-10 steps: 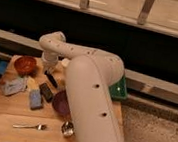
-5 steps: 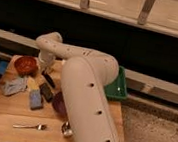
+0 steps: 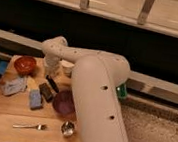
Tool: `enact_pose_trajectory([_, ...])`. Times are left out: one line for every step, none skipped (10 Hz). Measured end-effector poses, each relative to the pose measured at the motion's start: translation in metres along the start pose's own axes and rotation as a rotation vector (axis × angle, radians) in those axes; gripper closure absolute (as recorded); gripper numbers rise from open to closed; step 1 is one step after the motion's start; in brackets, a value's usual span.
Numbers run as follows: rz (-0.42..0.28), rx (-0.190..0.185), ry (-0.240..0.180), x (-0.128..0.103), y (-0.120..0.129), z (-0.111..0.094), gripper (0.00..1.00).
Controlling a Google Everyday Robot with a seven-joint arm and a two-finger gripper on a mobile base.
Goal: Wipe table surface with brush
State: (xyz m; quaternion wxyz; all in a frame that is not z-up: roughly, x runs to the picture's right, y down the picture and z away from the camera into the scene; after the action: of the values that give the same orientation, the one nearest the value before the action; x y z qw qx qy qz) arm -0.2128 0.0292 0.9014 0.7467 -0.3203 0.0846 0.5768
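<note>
Fork [image 3: 29, 125] and small metal cup [image 3: 67, 128] lying near front edge of desk [image 3: 5, 108]. Right side of desk hidden behind large white arm [image 3: 97, 102]. Purple bowl [image 3: 64, 103] partly covered by arm. Blue-grey pad [image 3: 35, 99] and dark block [image 3: 46, 92] mid-desk. Brush [image 3: 53, 84] lying just below gripper [image 3: 51, 71]; gripper shut. Red bowl [image 3: 25, 65] toward back left. Green tray [image 3: 121, 91] mostly hidden.

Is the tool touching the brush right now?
Cannot tell. In the camera view the tool comes down right over the brush, but its tips blend into the dark handle.
</note>
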Motion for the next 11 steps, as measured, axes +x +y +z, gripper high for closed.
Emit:
enact_pose_trajectory([0.017, 0.007, -0.006, -0.008, -0.009, 0.000, 1.00])
enact_pose_trajectory([0.024, 0.010, -0.012, -0.017, -0.015, 0.000, 1.00])
enact_pose_trajectory([0.017, 0.008, -0.018, -0.026, -0.014, 0.003, 1.00])
enact_pose_trajectory([0.001, 0.001, -0.025, -0.033, -0.005, 0.004, 1.00])
enact_pose_trajectory([-0.023, -0.007, -0.029, -0.037, 0.009, 0.006, 1.00])
enact_pose_trajectory([-0.039, -0.018, -0.031, -0.035, 0.019, 0.008, 1.00])
enact_pose_trajectory([-0.054, -0.027, -0.031, -0.030, 0.028, 0.008, 1.00])
enact_pose_trajectory([-0.067, -0.038, -0.026, -0.020, 0.037, 0.008, 1.00])
enact_pose_trajectory([-0.068, -0.040, -0.019, -0.010, 0.042, 0.008, 1.00])
enact_pose_trajectory([-0.055, -0.038, -0.011, -0.002, 0.037, 0.007, 1.00])
enact_pose_trajectory([-0.034, -0.025, -0.005, 0.006, 0.024, 0.005, 1.00])
